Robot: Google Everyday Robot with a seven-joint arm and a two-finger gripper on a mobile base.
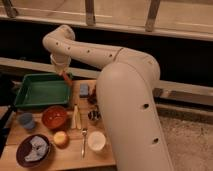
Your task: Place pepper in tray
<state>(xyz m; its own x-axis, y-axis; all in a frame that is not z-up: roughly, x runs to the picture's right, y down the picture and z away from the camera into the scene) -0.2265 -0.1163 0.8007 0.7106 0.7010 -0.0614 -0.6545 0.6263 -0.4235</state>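
Note:
The green tray point(31, 96) lies at the back left of the wooden table. My gripper point(63, 73) hangs from the white arm over the tray's far right corner. It is shut on the small orange-red pepper point(66, 79), which points down and to the right just above the tray's right rim. The fingers themselves are mostly hidden behind the wrist.
In front of the tray stand an orange-red bowl point(54, 116), a blue cup point(26, 120) and a dark bowl with a white cloth point(34, 150). A yellow fruit point(61, 138), a spoon point(84, 142), a white cup point(96, 141), a blue sponge point(84, 90) and a reddish-brown item point(92, 98) lie to the right.

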